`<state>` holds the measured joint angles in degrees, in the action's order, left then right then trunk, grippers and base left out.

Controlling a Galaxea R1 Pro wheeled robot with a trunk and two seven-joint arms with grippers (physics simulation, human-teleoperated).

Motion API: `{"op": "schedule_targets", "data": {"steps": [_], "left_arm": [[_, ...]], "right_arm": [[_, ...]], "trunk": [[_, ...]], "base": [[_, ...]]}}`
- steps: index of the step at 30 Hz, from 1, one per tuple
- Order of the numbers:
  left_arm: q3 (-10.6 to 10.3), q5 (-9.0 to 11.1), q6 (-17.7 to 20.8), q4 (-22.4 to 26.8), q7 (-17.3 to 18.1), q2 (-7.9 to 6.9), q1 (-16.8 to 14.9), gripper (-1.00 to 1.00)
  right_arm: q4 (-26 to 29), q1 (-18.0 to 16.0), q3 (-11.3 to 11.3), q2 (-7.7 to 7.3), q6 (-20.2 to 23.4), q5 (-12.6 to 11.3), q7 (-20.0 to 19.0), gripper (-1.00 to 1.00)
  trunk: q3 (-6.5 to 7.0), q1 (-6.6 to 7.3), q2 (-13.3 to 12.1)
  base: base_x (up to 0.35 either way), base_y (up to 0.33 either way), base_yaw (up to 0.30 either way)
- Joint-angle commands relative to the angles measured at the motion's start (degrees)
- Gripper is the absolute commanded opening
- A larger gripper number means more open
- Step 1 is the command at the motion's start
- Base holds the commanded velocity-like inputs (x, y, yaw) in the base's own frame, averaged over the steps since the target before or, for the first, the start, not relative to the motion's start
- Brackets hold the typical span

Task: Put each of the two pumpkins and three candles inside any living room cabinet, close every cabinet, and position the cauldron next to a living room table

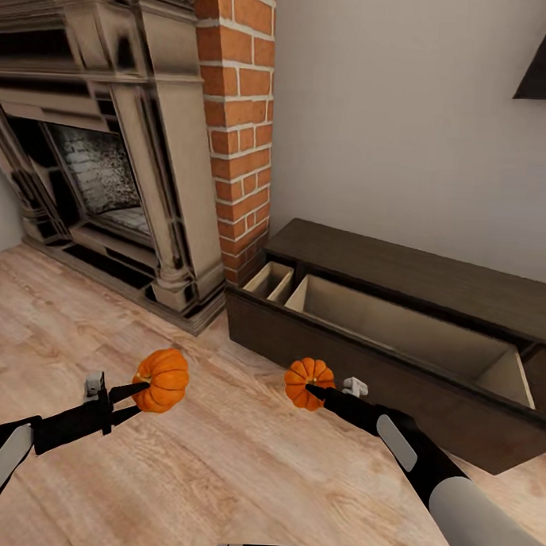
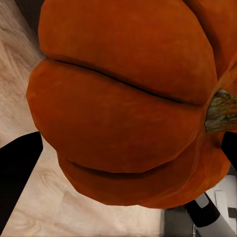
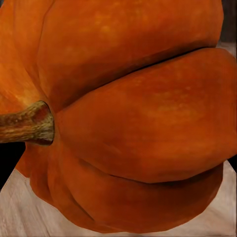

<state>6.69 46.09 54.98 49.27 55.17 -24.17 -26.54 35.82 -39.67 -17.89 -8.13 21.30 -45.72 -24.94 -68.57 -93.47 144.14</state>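
Right now my left gripper (image 1: 140,394) clasps one pumpkin (image 1: 162,379) above the wood floor (image 1: 216,477), and my right gripper (image 1: 311,391) clasps the other pumpkin (image 1: 308,382), near the dark cabinet (image 1: 400,271) with its drawer (image 1: 413,343) open, right of the fireplace (image 1: 103,154)

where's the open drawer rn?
Head view, right side: the open drawer juts from the dark cabinet beside the brick column, just beyond the right hand's pumpkin.
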Motion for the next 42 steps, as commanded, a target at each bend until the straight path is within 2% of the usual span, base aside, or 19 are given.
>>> {"op": "schedule_targets", "data": {"steps": [1,42], "left_arm": [[0.1,0.3,0.4,0.0,0.1,0.0,0.0,-1.0],[0.1,0.2,0.4,0.0,0.0,0.0,0.0,-1.0]], "right_arm": [[0.0,-0.1,-0.2,-0.05,0.2,-0.6,0.2,-1.0],[-0.1,-0.1,0.3,-0.05,-1.3,-1.0,0.0,-1.0]], "trunk": [[0.18,0.04,0.0],[9.42,1.1,-0.5]], "base": [[0.0,0.0,-0.289],[0.0,0.0,-0.289]]}}
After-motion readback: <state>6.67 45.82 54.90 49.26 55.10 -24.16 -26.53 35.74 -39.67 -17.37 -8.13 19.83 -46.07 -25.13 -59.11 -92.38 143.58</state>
